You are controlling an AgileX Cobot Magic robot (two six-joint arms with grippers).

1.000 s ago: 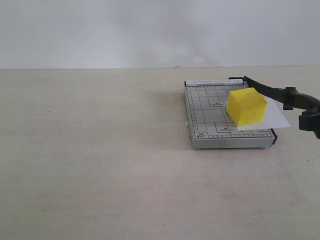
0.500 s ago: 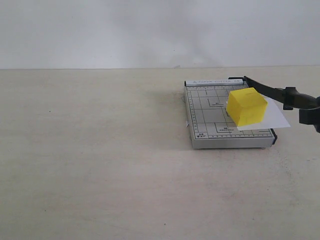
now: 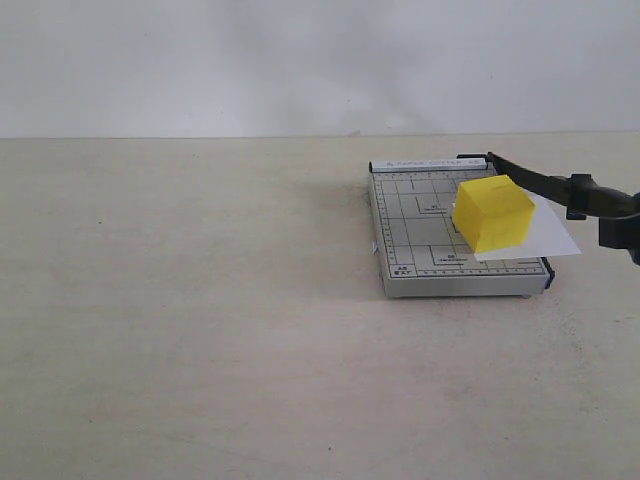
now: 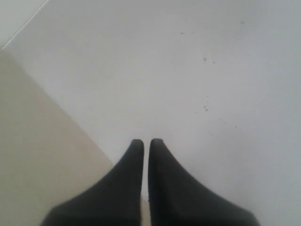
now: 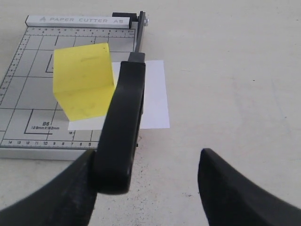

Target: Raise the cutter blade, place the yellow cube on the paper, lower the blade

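The yellow cube [image 3: 492, 212] [image 5: 84, 80] sits on the white paper [image 3: 553, 236] [image 5: 155, 94], which lies over the right edge of the grey cutter base [image 3: 420, 240] [image 5: 28, 94]. The cutter blade [image 3: 530, 180] is raised at a slant above that edge, and its thick black handle [image 5: 121, 136] points at my right gripper [image 3: 622, 238] [image 5: 148, 157]. That gripper is open. The handle lies between its fingers, against one finger, and the other finger stands well apart. My left gripper [image 4: 146, 141] is shut on nothing over a pale surface; the exterior view does not show it.
The cutter stands on a beige tabletop [image 3: 200, 300] in front of a white wall [image 3: 300, 60]. Only the tip of the right arm shows at the exterior view's right edge.
My right gripper has shifted slightly up and toward the right edge of the exterior view. The blade, cube and paper have not moved.
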